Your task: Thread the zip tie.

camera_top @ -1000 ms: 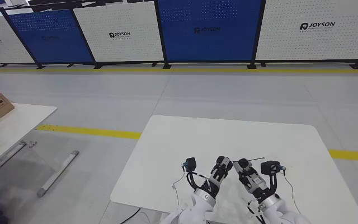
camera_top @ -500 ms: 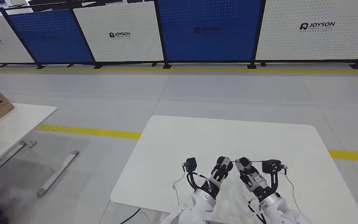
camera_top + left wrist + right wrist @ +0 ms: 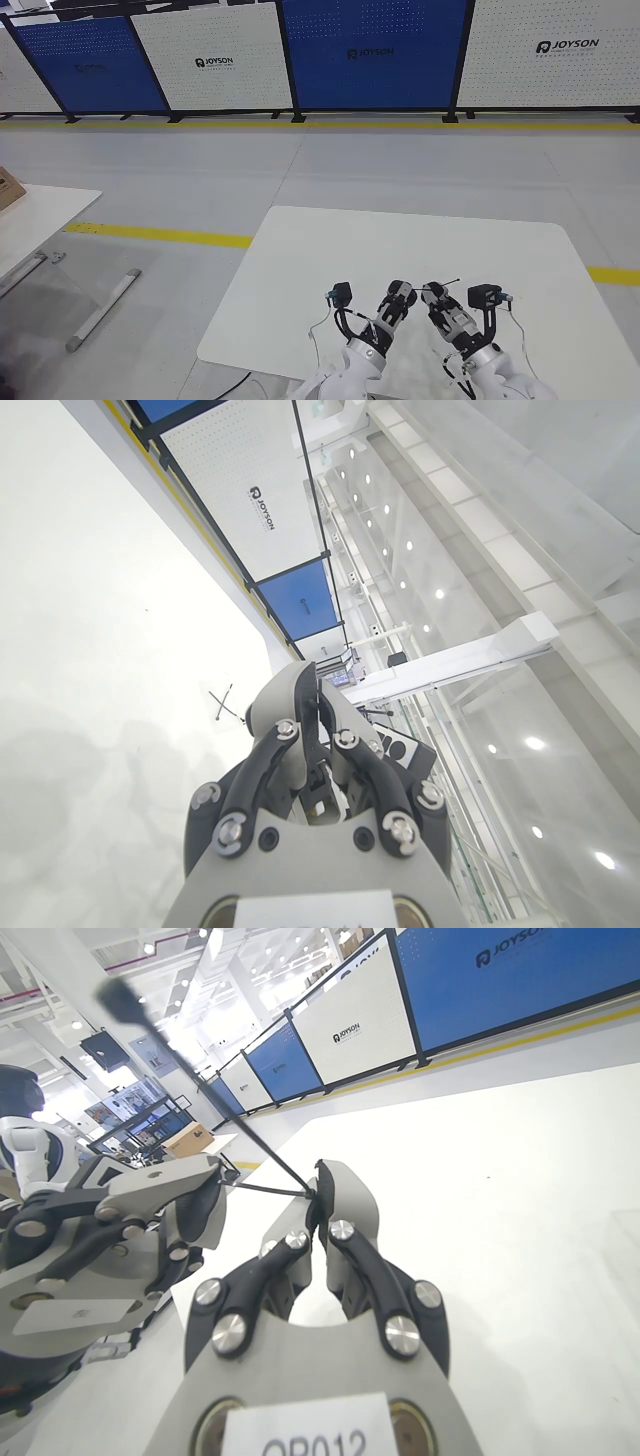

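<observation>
Right jaws pinch the zip tie (image 3: 200, 1080); left jaws clamp its tail end.

Bright ceiling lamps (image 3: 534, 743) glare overhead; wrist views bow at edges.

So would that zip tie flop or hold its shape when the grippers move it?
Probably springy, not floppy: the zip tie stands out straight and unsupported from the shut right gripper. Its strand across to the left gripper looks straight too. Being so thin, it likely weighs little and could twist or slip.
</observation>
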Controlling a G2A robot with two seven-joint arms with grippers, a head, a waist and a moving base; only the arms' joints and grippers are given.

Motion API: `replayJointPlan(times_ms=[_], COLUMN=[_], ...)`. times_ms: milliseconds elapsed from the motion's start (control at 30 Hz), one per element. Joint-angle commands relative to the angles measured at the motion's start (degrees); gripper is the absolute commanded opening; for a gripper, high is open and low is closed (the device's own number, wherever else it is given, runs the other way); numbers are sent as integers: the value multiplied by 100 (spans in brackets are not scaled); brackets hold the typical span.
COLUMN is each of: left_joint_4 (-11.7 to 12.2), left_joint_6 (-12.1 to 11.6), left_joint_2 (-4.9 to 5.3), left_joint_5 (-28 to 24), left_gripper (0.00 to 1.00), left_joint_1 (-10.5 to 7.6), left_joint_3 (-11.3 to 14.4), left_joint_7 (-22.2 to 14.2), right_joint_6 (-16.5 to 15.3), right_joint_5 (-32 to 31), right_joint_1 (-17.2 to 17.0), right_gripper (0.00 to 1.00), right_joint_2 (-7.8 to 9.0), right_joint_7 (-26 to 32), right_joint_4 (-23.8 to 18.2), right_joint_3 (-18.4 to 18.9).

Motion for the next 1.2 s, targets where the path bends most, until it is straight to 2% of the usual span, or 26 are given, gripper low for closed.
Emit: replayJointPlan(times_ms=[0, 67, 167, 400, 600, 633, 1067, 1100, 1167], left_joint_4=[1, 5, 14, 21, 48, 53, 44, 43, 41], left_joint_6=[16, 25, 33, 43, 51, 54, 72, 72, 76], left_joint_2=[4, 7, 13, 16, 21, 22, 32, 33, 35], left_joint_5=[14, 50, 149, 221, 345, 367, 438, 439, 445], left_gripper=[40, 49, 49, 38, 11, 0, 0, 3, 3], left_joint_1=[3, 4, 9, 9, 4, 3, 18, 19, 19], left_joint_3=[5, 6, 15, 26, 62, 67, 84, 84, 82], left_joint_7=[-50, -68, -59, -68, -106, -108, -172, -175, -181], right_joint_6=[5, 13, 37, 58, 70, 74, 162, 166, 171], right_joint_5=[1, -7, -23, -66, -68, -67, -30, -32, -39], right_joint_1=[-5, -8, -11, -11, -16, -16, 15, 18, 25], right_gripper=[0, 0, 0, 0, 0, 0, 0, 0, 0], right_joint_2=[0, 0, 0, -1, -3, -4, -10, -10, -11], right_joint_7=[-10, -11, -3, -6, -35, -37, -4, 4, 15], right_joint_4=[-3, -6, -17, -25, -25, -25, -15, -15, -15], right_joint_3=[1, 1, -1, -15, -18, -18, -9, -12, -18])
